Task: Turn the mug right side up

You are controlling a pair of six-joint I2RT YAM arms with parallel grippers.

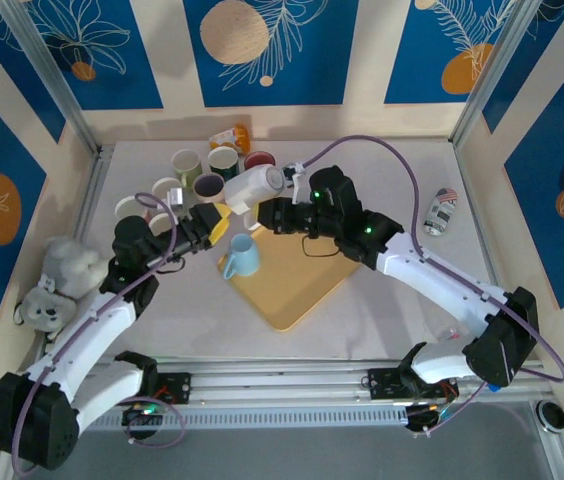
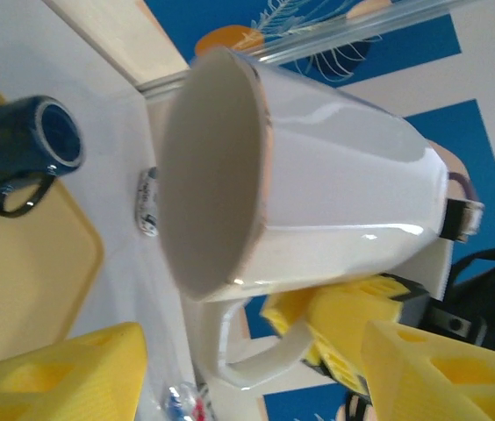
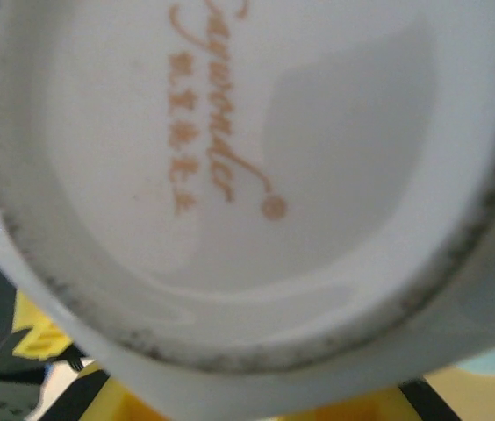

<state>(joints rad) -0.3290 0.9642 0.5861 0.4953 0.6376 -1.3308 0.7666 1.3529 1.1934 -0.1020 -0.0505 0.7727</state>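
White mug (image 1: 250, 186) is hanging on its side in the air, over the far corner of the yellow tray (image 1: 302, 295).

The right gripper (image 1: 270, 208) is working from the base end, its wrist camera looking straight at the stamped underside. I judge its jaws are clamping the mug, since nothing else is carrying it. The left gripper (image 1: 219, 222) is hovering at the mouth end with its yellow fingers (image 2: 63, 368) spread wide and touching nothing, probably placed to steady the mug or take it over for the turn. A light blue mug (image 1: 243, 258) is standing upright on the tray. A cluster of mugs (image 1: 197, 170) is sitting far left on the pale tabletop (image 1: 402, 300), a can (image 1: 443, 211) to the right and a plush toy (image 1: 57, 285) at the left edge. Blue leaf-printed panels (image 1: 92, 50) are enclosing the cell.
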